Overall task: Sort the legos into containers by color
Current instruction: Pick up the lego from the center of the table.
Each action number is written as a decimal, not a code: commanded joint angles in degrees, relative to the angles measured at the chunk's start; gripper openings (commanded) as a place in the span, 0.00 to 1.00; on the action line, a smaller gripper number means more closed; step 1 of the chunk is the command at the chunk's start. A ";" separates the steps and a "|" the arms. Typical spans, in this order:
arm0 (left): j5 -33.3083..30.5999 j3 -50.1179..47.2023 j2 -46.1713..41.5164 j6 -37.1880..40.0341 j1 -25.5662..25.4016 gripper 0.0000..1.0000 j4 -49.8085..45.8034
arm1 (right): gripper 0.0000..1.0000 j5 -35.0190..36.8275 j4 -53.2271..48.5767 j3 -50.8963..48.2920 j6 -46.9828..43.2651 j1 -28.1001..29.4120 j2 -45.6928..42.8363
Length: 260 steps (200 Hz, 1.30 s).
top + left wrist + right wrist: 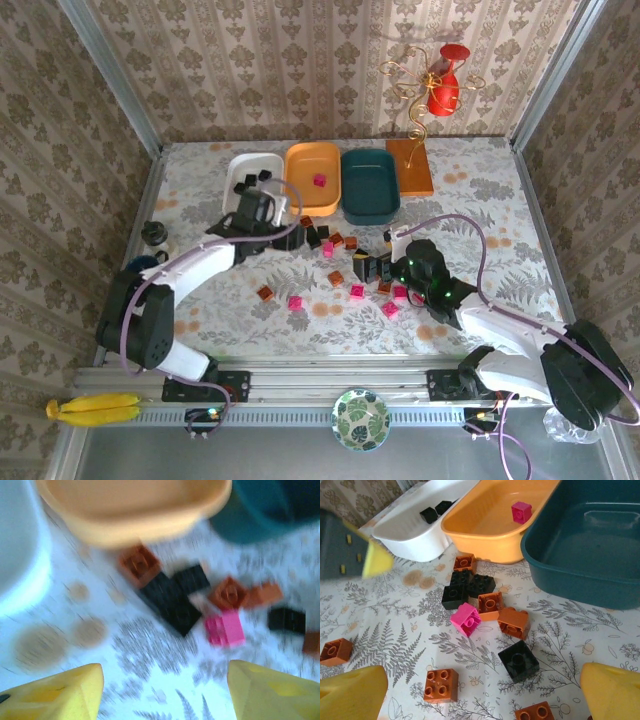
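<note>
I see left gripper [165, 692] jaws apart by loose legos [175, 605] near orange-yellow tray [135, 510], right gripper [485, 695] spread wide, both empty

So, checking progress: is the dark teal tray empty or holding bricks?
Empty: the teal tray is bare inside from above, no brick in it.

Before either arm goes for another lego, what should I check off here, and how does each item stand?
1. Left hand empty: ok, fingers apart, nothing between.
2. Right hand open and empty: ok.
3. White tray holds black bricks alone: ok.
4. Pink brick lies in orange tray: ok.
5. Teal tray has room: ok, no brick seen inside.
6. Left wrist view sharp enough to aim: not ok, blurred.
</note>
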 commanded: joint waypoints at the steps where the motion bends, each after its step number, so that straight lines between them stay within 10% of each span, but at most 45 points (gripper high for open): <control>1: 0.66 -1.50 0.71 -3.20 -5.20 0.67 2.53 | 1.00 2.27 0.52 0.24 -0.78 0.40 -0.04; 143: -3.99 12.91 21.84 -3.37 -12.01 0.53 3.29 | 1.00 7.90 -0.80 -1.65 -1.20 0.34 -5.45; 260: -9.09 15.71 22.19 -2.69 -13.14 0.32 0.12 | 1.00 7.52 -0.85 -1.37 -0.99 0.30 -4.92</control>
